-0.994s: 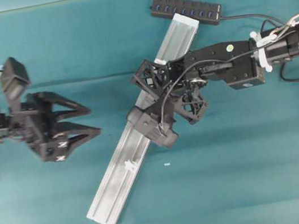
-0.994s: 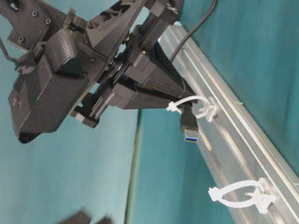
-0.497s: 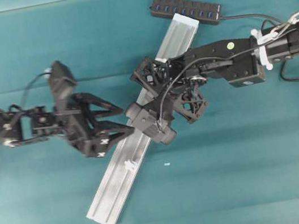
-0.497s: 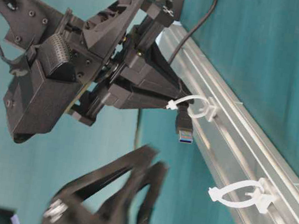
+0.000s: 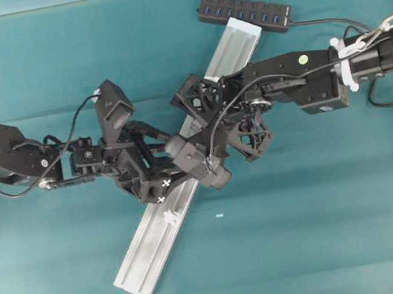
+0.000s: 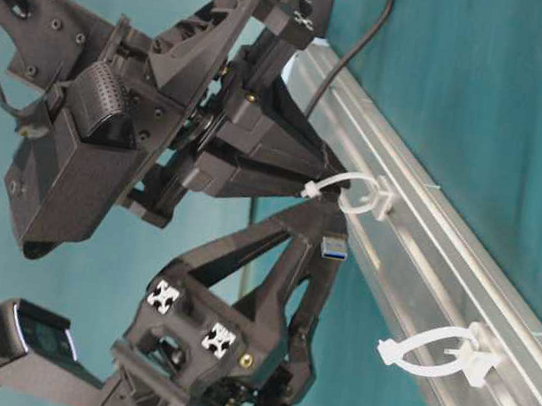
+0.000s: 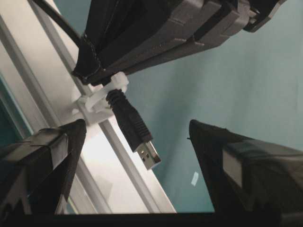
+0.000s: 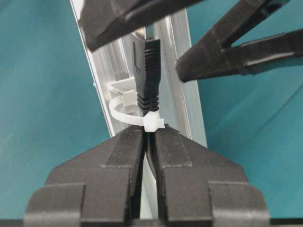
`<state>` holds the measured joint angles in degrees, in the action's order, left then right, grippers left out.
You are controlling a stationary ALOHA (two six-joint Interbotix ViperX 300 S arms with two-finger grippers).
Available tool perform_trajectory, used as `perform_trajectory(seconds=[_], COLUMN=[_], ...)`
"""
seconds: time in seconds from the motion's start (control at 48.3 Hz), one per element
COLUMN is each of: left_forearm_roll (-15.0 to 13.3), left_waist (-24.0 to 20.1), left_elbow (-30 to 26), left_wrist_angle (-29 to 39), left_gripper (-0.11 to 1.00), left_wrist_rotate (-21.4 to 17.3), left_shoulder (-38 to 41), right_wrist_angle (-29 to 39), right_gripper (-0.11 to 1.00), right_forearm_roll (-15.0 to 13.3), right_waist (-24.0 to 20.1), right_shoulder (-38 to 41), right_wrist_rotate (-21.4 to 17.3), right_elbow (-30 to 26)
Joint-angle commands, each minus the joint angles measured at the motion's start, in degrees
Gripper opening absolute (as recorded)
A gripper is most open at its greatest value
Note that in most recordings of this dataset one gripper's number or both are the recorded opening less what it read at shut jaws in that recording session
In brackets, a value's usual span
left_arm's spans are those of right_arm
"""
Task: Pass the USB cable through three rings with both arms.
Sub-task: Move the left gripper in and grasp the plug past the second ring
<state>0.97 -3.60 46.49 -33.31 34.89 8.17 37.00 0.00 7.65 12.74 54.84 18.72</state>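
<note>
Nearest item, table-level view: left gripper (image 6: 319,232), one, jaws spread wide, its two fingers standing either side of the USB plug without touching it. In the left wrist view the plug sits in the gap between the two fingers (image 7: 52,156).

Item: USB cable (image 7: 127,118), one, black cord ending in a ribbed black plug with a silver metal tip. The plug has come out through a ring and hangs free just past it; the cord runs back under the right gripper.

Item: right gripper (image 8: 149,135), one, jaws pressed together, pinching the cable just behind the ring.

Item: white rings, two counted in the table-level view. One (image 6: 358,193) carries the cable; the other (image 6: 437,353) stands vacant further along the rail. A third cannot be made out; the arms cover the middle of the rail in the overhead view.

Item: silver aluminium rail (image 5: 148,242), one, lying diagonally on the teal table (image 5: 309,234).

Farthest item: black multi-port USB hub (image 5: 243,12), one, just beyond the rail's far end.

Small white scrap (image 5: 219,215), one, on the table beside the rail.
</note>
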Motion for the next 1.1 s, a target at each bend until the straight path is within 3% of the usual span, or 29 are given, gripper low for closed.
perform_trajectory(seconds=[0.0,0.29,0.393,0.476,0.642,0.704,1.076], left_forearm_roll=[0.2,0.2,0.2,0.2,0.2,0.2,0.2], left_waist=[0.2,-0.7,-0.8,-0.7,-0.6,-0.3,0.1], left_elbow=[-0.8,-1.8,-2.3,-2.2,-2.0,-2.3,-3.4], left_wrist_angle=[-0.3,-0.3,-0.3,-0.3,0.4,1.5,4.3], left_gripper=[0.95,0.94,0.88,0.72,0.25,0.15,0.11], left_wrist_rotate=[-0.2,-0.2,-0.4,-0.4,-0.6,-0.6,-0.5], left_shoulder=[0.2,1.8,1.8,1.8,1.4,1.4,1.3], right_wrist_angle=[-0.2,-0.1,-0.2,-0.1,0.1,-0.1,-0.3], right_gripper=[0.06,0.06,0.06,0.06,0.06,0.06,0.06], right_forearm_roll=[0.3,0.2,0.2,0.2,0.2,0.2,-0.4], right_waist=[-0.2,-0.2,-0.2,-0.2,-0.2,-0.2,-0.2], right_shoulder=[-0.2,-0.3,-0.2,-0.3,-0.2,-0.3,-0.3], right_wrist_rotate=[-0.9,-0.9,-0.9,-0.8,-0.8,-0.8,-0.7], right_elbow=[-0.5,-0.5,-0.5,-0.4,-0.4,-0.4,-0.5])
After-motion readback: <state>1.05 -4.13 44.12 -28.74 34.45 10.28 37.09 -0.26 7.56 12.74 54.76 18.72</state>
